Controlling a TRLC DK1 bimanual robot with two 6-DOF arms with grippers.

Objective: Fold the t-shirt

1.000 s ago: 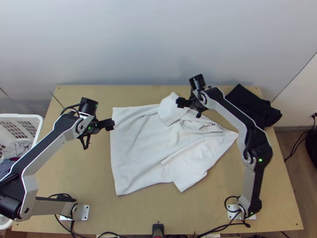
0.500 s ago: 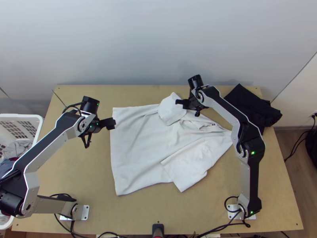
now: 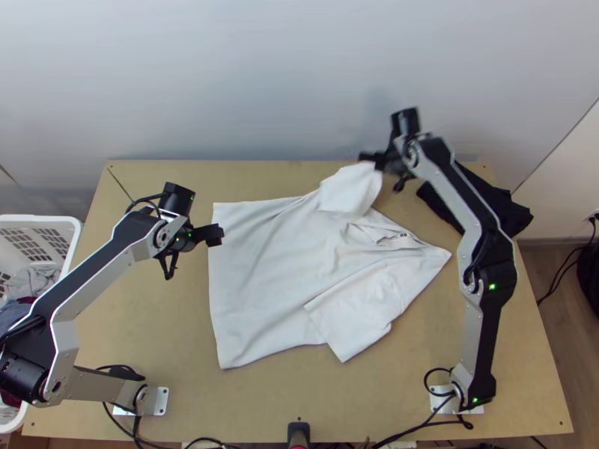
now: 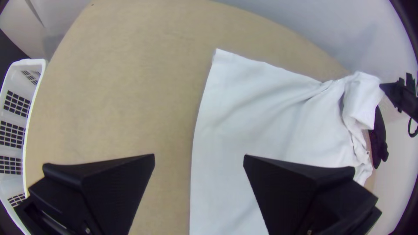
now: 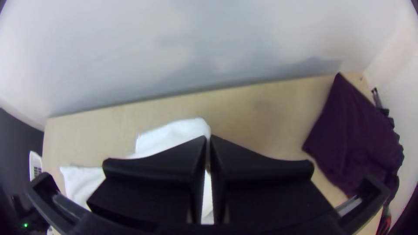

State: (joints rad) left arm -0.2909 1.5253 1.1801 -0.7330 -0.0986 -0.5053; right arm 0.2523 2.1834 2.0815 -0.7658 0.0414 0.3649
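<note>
White t-shirt (image 3: 262,277) spread across the counter (image 3: 150,314): your right fingers (image 3: 369,157) are closed on its raised sleeve (image 3: 352,188); your left fingers (image 3: 214,233) stand wide apart at its hem (image 3: 216,299).

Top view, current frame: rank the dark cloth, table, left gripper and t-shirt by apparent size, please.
1. Table
2. T-shirt
3. Dark cloth, partly behind the right arm
4. Left gripper, smallest even though raised nearer the camera
</note>
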